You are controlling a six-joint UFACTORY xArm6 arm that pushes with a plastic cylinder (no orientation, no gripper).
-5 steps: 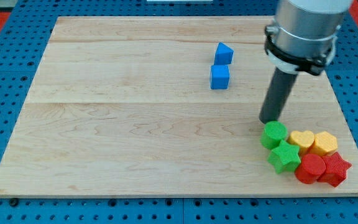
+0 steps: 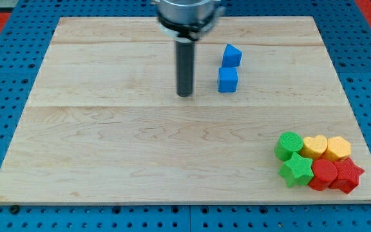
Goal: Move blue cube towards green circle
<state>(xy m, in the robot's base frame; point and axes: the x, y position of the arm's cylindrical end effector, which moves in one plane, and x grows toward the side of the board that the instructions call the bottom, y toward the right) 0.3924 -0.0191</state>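
Observation:
The blue cube (image 2: 227, 80) sits on the wooden board (image 2: 108, 148) right of the middle, in the upper half. My tip (image 2: 185, 95) rests on the board just to the cube's left, a short gap apart. The green circle (image 2: 288, 145) lies at the lower right, at the left end of a cluster of blocks.
A blue triangular block (image 2: 232, 55) sits just above the blue cube. Beside the green circle are a green star (image 2: 296, 170), a yellow heart (image 2: 313, 147), a yellow hexagon (image 2: 337, 148), a red circle (image 2: 324, 174) and a red star (image 2: 347, 175).
My tip has moved from beside the green circle at the lower right up and left to the blue cube's left side. The blue blocks have not moved.

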